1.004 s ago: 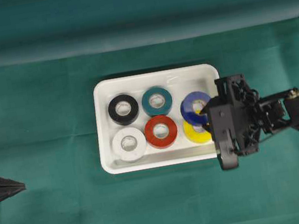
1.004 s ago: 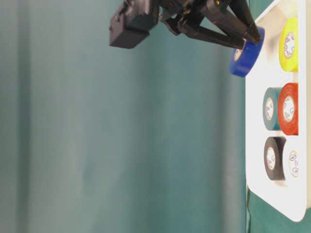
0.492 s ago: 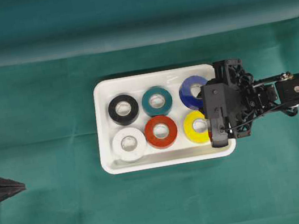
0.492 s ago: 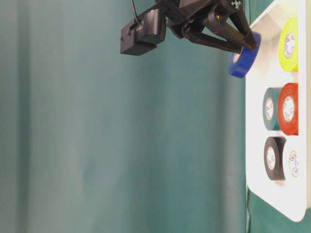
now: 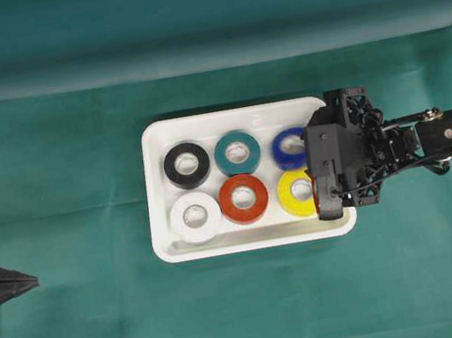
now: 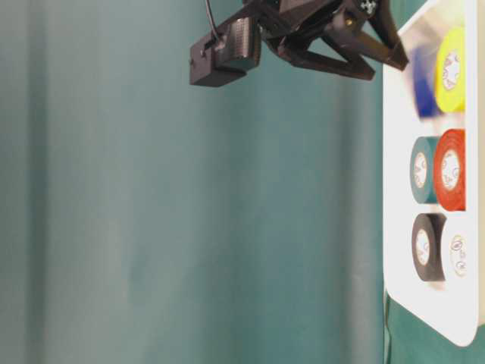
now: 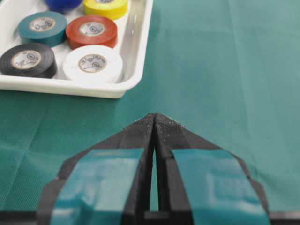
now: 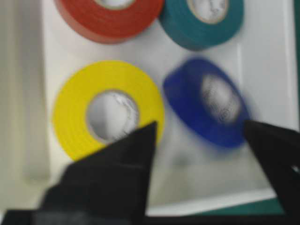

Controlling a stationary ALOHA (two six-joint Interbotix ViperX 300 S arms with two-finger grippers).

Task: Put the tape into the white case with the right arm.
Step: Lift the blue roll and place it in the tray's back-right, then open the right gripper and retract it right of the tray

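Shallow white glossy plastic case (image 5: pixel 156 189) with raised rim seen lying on green cloth-covered bench (image 5: pixel 85 314). Six tape rolls inside, in two rows of three: black roll (image 5: pixel 186 164), teal roll (image 5: pixel 237 151) and blue roll (image 5: pixel 289 148) along the far row; white roll (image 5: pixel 194 217), red roll (image 5: pixel 243 197) and yellow roll (image 5: pixel 297 193) along the near row. Blue roll blurred in right wrist view (image 8: pixel 208 108), lying in the case beside the yellow one (image 8: pixel 108 108), free of any grip. Black right gripper (image 6: pixel 383 67) poised above the case's right end, fingers (image 8: pixel 117 173) spread apart with nothing between them, blue roll visible through the gap. Left gripper (image 7: pixel 154 123), black with light-blue patches, well apart from the case over bare cloth, fingers (image 7: pixel 140 129) pressed together, empty
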